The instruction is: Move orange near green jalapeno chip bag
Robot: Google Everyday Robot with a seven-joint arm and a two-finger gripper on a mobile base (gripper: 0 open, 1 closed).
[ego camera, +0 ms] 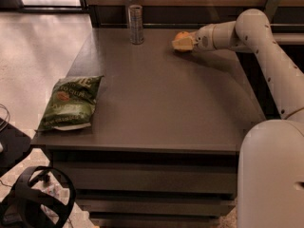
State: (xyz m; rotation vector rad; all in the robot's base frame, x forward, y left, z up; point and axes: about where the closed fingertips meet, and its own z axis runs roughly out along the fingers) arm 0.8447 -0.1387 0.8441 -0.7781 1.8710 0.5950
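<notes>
The orange (182, 35) sits at the far right of the grey table (156, 94), between the pale fingers of my gripper (183, 42). The gripper reaches in from the right and is at the fruit, close around it. The green jalapeno chip bag (69, 103) lies flat at the table's front left corner, far from the orange, with its whitish bottom edge toward the front.
A tall silver can (136, 23) stands at the back edge, left of the orange. My arm (266, 56) runs along the right side of the table. A dark headset-like object (38, 203) lies on the floor at the lower left.
</notes>
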